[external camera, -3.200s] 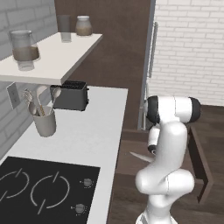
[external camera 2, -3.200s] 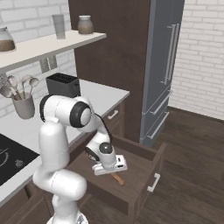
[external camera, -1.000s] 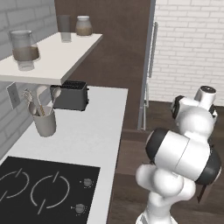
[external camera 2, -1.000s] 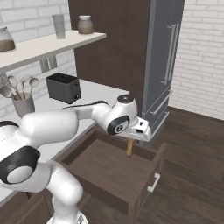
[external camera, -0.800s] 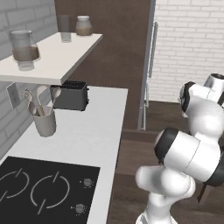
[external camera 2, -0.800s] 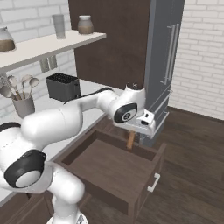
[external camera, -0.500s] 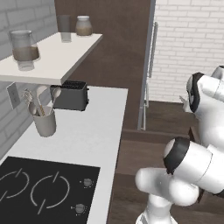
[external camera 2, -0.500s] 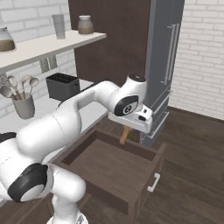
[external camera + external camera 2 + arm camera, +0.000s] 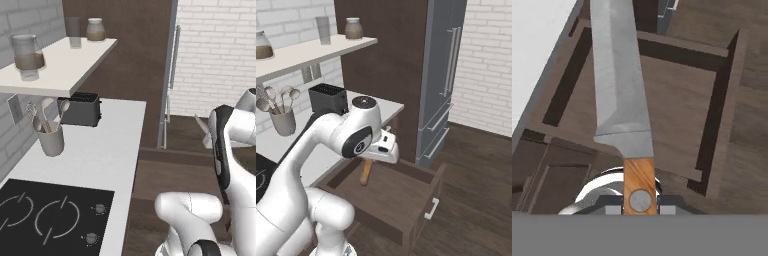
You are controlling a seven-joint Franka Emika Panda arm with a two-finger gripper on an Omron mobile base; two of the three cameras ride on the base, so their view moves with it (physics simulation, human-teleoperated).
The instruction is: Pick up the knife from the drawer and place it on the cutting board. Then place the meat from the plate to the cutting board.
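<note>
While your gripper (image 9: 378,152) is clamped on the wooden handle of the knife (image 9: 619,100), the main worry is that grip: the jaws pinch the handle near its blade end, and the long blade sticks far out ahead of the hand, as the hand view shows. I judge that a fast swing or a sudden stop could twist the knife in the fingers or let it slip out. The blade tip could also catch the counter (image 9: 105,150) edge or the fridge (image 9: 443,75) as you carry it round, since both stand close by.

Your jaws are nearly together, closed tight on the handle, with nothing else touching them. In the right base view the handle hangs below the hand, lifted clear above the open drawer (image 9: 421,192). In the left base view the pale blade pokes out beside the arm, in front of the fridge.

Further out, the toaster (image 9: 82,107) and the utensil cup (image 9: 50,137) sit on the counter, with the cooktop (image 9: 45,215) nearer you. You cannot see the cutting board, so I judge you must turn before placing.
</note>
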